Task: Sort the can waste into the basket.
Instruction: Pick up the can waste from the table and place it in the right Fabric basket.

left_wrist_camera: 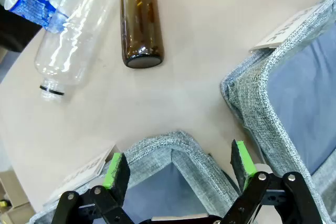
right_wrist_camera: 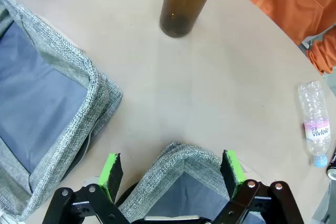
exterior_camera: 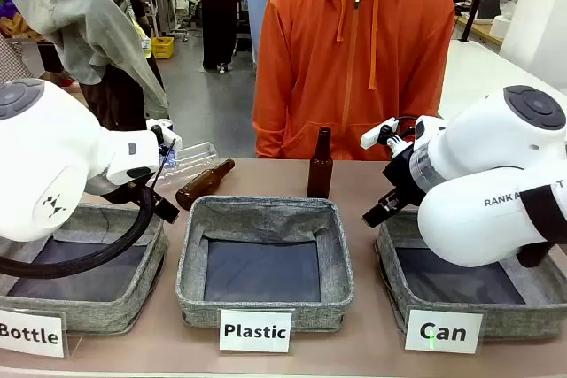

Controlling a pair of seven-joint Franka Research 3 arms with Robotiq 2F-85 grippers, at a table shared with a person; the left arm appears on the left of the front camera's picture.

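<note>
A crushed blue can (left_wrist_camera: pixel 25 2) lies on the table at the top left of the left wrist view, touching a clear plastic bottle (left_wrist_camera: pixel 73 30). The rim of a dark can (right_wrist_camera: pixel 332 167) peeks in at the right edge of the right wrist view. The basket signed "Can" (exterior_camera: pixel 496 320) stands at the front right. My right gripper (exterior_camera: pixel 379 212) (right_wrist_camera: pixel 170 171) hangs open over that basket's far left corner (right_wrist_camera: pixel 181 163), holding nothing. My left gripper (exterior_camera: pixel 166 210) (left_wrist_camera: pixel 178 169) is open and empty above the far right corner of the "Bottle" bin (left_wrist_camera: pixel 168 150).
The "Plastic" bin (exterior_camera: pixel 266 307) sits in the middle and the "Bottle" bin (exterior_camera: pixel 133 303) on the left. One brown bottle (exterior_camera: pixel 204 183) lies on the table and another (exterior_camera: pixel 320 164) stands upright. A small plastic bottle (right_wrist_camera: pixel 315 124) lies far right. A person in an orange hoodie (exterior_camera: pixel 354 50) stands opposite.
</note>
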